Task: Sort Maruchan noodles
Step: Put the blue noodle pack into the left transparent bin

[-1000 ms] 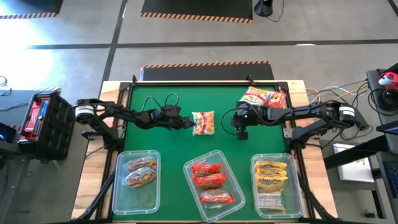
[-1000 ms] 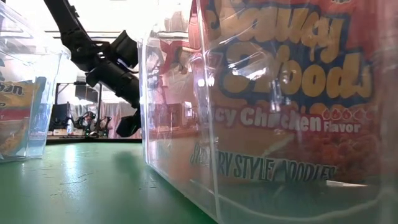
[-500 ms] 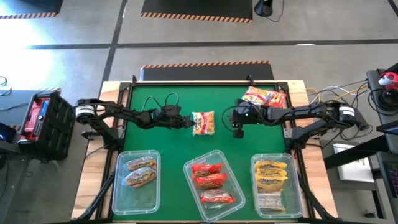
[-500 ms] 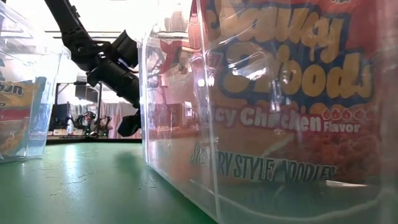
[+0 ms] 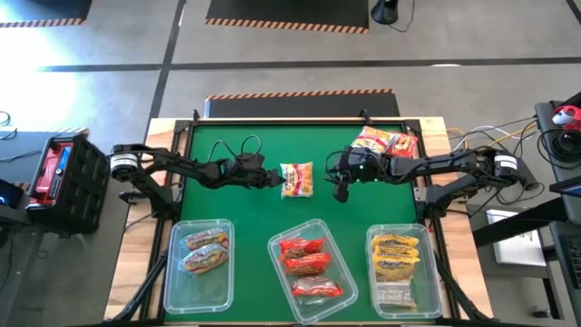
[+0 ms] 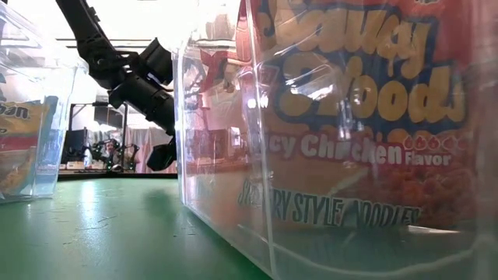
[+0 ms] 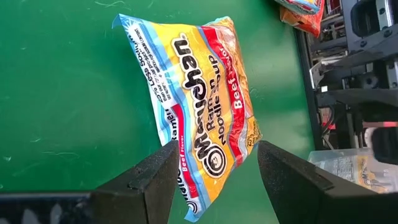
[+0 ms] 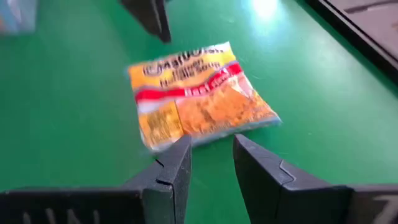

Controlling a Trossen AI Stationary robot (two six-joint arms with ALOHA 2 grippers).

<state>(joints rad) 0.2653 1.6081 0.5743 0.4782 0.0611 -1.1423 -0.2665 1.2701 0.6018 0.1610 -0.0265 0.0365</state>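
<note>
From above, a lone noodle packet [image 5: 297, 178] is seen on the green surface [image 5: 227, 204], between the left hand [image 5: 275, 180] and right hand [image 5: 339, 189]. In both wrist views the fingers stand apart, empty; only one should be closed squarely across it.

The light is bright and even from above. The desk [image 8: 74, 93] shows a white glare spot in the right wrist view, which is blurred. The clear bin [image 6: 327, 140] fills the low view with reflections.
</note>
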